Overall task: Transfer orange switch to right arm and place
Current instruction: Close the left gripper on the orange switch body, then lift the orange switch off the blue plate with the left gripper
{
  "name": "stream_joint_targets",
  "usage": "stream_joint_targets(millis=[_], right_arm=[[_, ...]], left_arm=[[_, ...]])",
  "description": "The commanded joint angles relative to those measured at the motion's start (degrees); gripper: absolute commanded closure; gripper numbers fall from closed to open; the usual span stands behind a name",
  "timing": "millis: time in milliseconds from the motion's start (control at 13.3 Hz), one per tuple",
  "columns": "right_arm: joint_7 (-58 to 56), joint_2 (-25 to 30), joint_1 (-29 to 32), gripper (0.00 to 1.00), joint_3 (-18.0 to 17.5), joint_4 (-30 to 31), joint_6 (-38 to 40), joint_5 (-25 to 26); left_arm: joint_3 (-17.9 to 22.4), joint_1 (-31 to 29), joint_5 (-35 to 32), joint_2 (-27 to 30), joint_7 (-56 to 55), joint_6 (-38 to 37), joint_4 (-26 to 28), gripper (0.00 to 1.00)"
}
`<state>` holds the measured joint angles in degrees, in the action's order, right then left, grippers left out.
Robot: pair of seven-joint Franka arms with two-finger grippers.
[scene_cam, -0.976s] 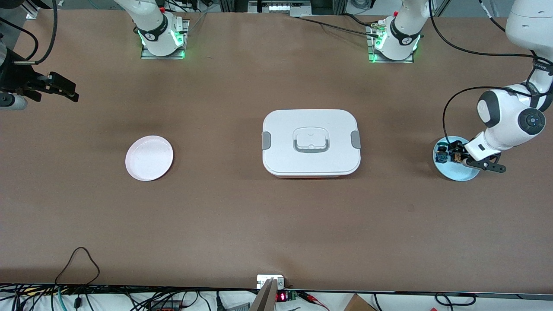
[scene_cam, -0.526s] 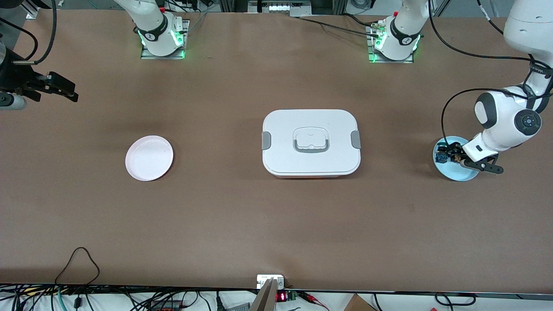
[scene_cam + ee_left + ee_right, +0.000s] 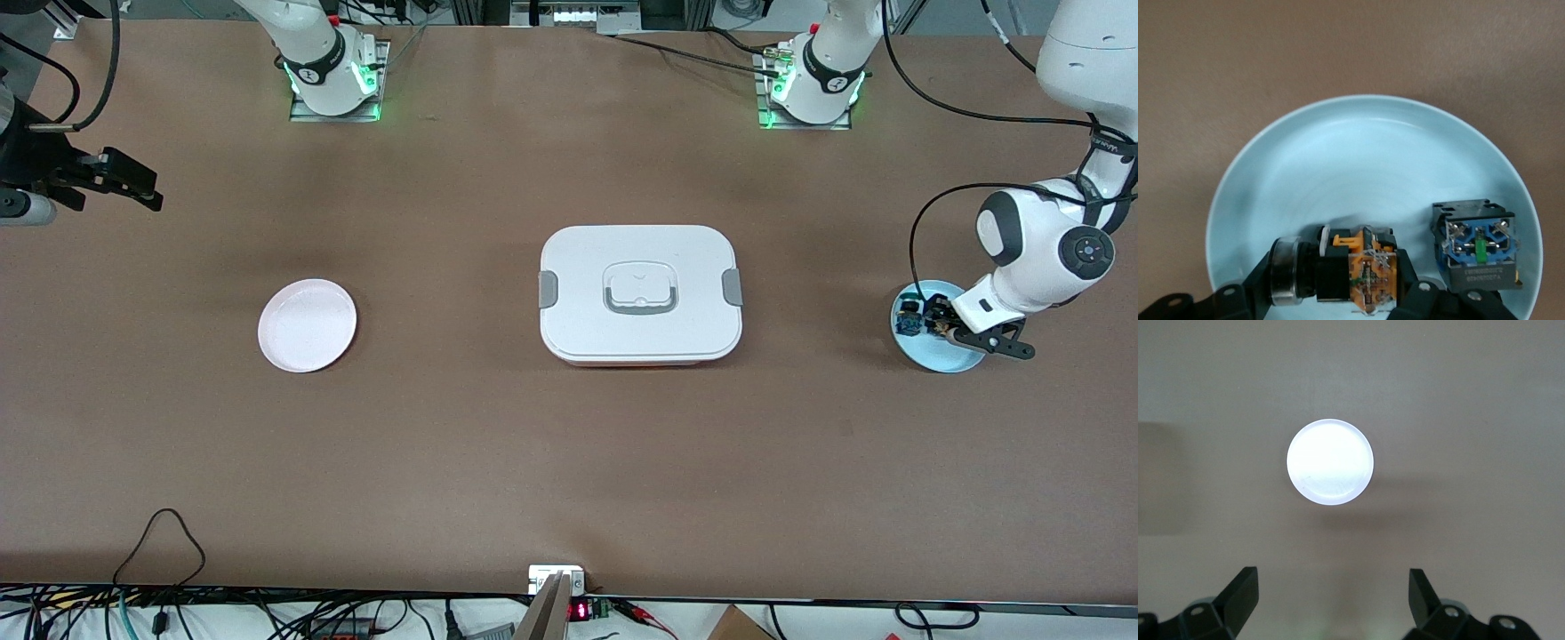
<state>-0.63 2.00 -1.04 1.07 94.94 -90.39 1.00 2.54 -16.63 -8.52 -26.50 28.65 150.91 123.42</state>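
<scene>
The left gripper (image 3: 1338, 293) has come down a little lower into the blue plate (image 3: 1358, 140), and its jaws now sit on both sides of the orange switch (image 3: 1355, 273), squeezing it. That means lifting looks next. The blue switch (image 3: 1478, 253) sits beside the jaws. The right gripper (image 3: 1335, 600) waits with jaws wide apart, over the table near the white plate (image 3: 1330, 461).

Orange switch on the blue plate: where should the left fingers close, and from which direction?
Grip the orange switch across its blocky body from above. It lies on its side in the blue plate, flat faces exposed, and the left gripper already straddles it.
</scene>
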Motion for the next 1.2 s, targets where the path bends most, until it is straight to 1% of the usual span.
stream_joint_targets(millis=[0, 150, 300, 375, 451, 526, 601, 751, 826, 976, 1051, 1126], right_arm=[[0.0, -0.1, -0.2, 0.00, 0.0, -0.7, -0.1, 0.1], [-0.2, -0.1, -0.3, 0.00, 0.0, -0.6, 0.1, 0.1], [-0.7, -0.2, -0.2, 0.00, 0.0, -0.6, 0.3, 0.0], [-0.8, -0.2, -0.1, 0.00, 0.1, -0.6, 0.5, -0.2], [-0.8, -0.2, -0.1, 0.00, 0.1, -0.6, 0.5, -0.3], [-0.8, -0.2, -0.1, 0.00, 0.1, -0.6, 0.5, -0.3], [-0.8, -0.2, -0.2, 0.00, 0.1, -0.6, 0.5, -0.3], [-0.7, -0.2, -0.1, 0.00, 0.1, -0.7, 0.5, -0.4], [-0.7, -0.2, 0.0, 0.00, 0.2, -0.7, 0.5, -0.5], [-0.7, -0.2, 0.2, 0.00, 0.5, -0.7, 0.4, -0.6], [-0.7, -0.2, 0.2, 0.00, 0.5, -0.7, 0.3, -0.6], [-0.8, -0.2, 0.0, 0.00, 0.3, -0.7, 0.4, -0.6]], left_arm=[[-0.6, -0.9, -0.8, 4.9, 2.6, -2.4, -0.1, 0.68], [-0.7, -0.8, -0.8, 8.2, 7.5, -3.6, -1.2, 0.69], [-0.9, -0.7, -0.8, 9.8, 10.2, -7.5, -3.4, 0.71], [-1.2, -0.4, -0.8, 10.3, 11.4, -12.0, -4.7, 0.71], [-2.6, -0.4, -0.8, 10.9, 11.5, -17.5, -7.0, 0.72], [-3.6, -0.4, -0.7, 10.9, 11.6, -24.4, -10.2, 0.75], [-4.5, -0.2, -0.5, 10.7, 11.9, -32.8, -13.5, 0.75], [-7.4, -0.2, 0.1, 10.7, 11.9, -44.8, -17.5, 0.77], [-8.5, -0.3, 1.1, 10.6, 12.0, -48.4, -18.9, 0.81], [-9.5, -0.3, 5.1, 10.7, 12.2, -52.1, -19.5, 0.83], [-10.0, -0.9, 9.1, 10.7, 15.4, -53.1, -20.1, 0.82], [-9.9, -0.7, 13.9, 10.8, 21.0, -55.4, -20.5, 0.84]])
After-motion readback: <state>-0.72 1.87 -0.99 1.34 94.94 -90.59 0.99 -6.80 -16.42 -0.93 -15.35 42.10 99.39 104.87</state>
